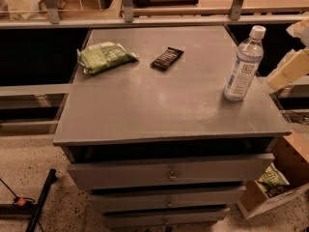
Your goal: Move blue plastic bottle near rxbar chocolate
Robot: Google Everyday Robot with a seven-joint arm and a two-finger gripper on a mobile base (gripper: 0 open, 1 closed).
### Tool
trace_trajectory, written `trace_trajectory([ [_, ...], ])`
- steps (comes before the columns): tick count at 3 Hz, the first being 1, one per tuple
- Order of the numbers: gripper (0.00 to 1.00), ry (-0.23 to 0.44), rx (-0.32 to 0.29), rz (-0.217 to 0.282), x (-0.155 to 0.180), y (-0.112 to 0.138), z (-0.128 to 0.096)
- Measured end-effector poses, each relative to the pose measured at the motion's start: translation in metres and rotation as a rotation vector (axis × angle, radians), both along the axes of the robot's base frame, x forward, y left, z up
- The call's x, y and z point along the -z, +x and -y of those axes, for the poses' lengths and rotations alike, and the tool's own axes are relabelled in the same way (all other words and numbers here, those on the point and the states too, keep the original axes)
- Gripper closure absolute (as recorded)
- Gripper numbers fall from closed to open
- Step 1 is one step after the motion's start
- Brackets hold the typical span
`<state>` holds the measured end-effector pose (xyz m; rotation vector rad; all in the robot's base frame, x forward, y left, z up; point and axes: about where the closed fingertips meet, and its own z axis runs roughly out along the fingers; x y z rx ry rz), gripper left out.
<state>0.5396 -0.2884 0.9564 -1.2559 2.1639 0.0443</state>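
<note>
At far right edge of the view, just beside the bottle (245,64), the gripper (278,78) shows as a pale block angled toward the bottle but apart from it; can't tell whether it's open or closed. Bottle stands upright, cap on, near the right side of the grey cabinet top (159,105). Rxbar (167,58) lies flat toward the back, approx. mid-width, well apart from the bottle, w/ a green bag (102,57) near it on the left.
</note>
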Motion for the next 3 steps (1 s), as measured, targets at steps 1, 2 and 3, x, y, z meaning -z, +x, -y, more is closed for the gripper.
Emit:
trace_trajectory([
  [1, 0.00, 0.126, -0.042, 0.039, 0.007, 0.021, -0.016],
  [2, 0.10, 0.223, -0.071, 0.055, 0.015, 0.037, -0.030],
  [3, 0.28, 0.286, -0.088, 0.048, 0.023, 0.048, -0.040],
])
